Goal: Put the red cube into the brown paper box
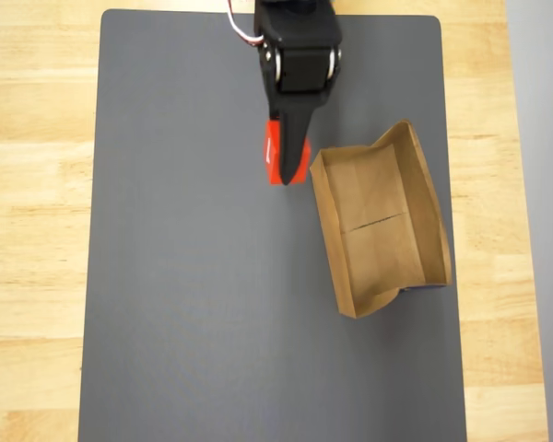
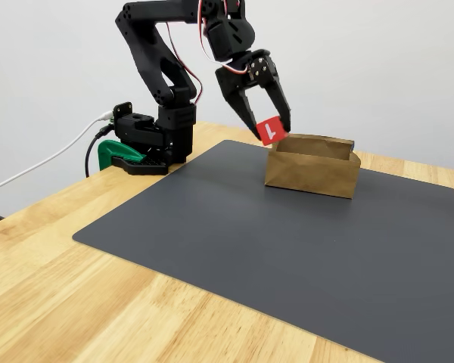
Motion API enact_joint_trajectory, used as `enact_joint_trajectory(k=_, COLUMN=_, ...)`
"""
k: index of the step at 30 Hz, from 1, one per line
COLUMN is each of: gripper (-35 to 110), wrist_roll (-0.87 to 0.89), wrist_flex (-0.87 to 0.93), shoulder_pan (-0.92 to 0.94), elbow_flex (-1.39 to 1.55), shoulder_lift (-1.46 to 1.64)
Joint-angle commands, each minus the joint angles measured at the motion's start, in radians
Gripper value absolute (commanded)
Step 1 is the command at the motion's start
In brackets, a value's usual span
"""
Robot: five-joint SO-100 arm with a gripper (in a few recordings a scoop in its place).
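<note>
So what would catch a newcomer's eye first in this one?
The red cube, pinched in the black gripper and held in the air near the rim of the brown paper box in the fixed view. From overhead the cube sits just left of the box, which lies on a dark grey mat.

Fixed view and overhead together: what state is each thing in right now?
red cube: gripped, lifted off the mat, tilted, beside the box.
gripper: shut on the cube, raised.
brown paper box: open-topped, empty, resting on the mat.
grey mat: flat on the table.
</note>
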Motion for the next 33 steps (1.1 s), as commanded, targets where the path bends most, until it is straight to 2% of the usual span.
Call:
enact_joint_trajectory(k=1, gripper=0, wrist_roll=0.077, wrist_flex=0.021, shoulder_pan=-0.077, elbow_flex=0.005, shoulder_lift=0.035)
enact_joint_trajectory(k=8, gripper=0, wrist_roll=0.193, wrist_flex=-0.048, shoulder_pan=-0.213, elbow_flex=-0.055, shoulder_lift=-0.143)
enact_joint_trajectory(k=16, gripper=0, wrist_roll=0.198, wrist_flex=-0.178, shoulder_pan=-0.299, elbow_flex=-0.15, shoulder_lift=-0.371)
enact_joint_trajectory(k=22, gripper=0, wrist_roll=0.169, wrist_flex=-0.196, shoulder_pan=-0.353, elbow_flex=-0.149, shoulder_lift=-0.434)
enact_joint_trajectory(k=26, gripper=11, wrist_roll=0.179, wrist_flex=-0.183, shoulder_pan=-0.353, elbow_flex=-0.144, shoulder_lift=-0.448)
enact_joint_trajectory(k=33, gripper=21, wrist_roll=0.178, wrist_flex=-0.189, shoulder_pan=-0.35, elbow_flex=-0.115, shoulder_lift=-0.42)
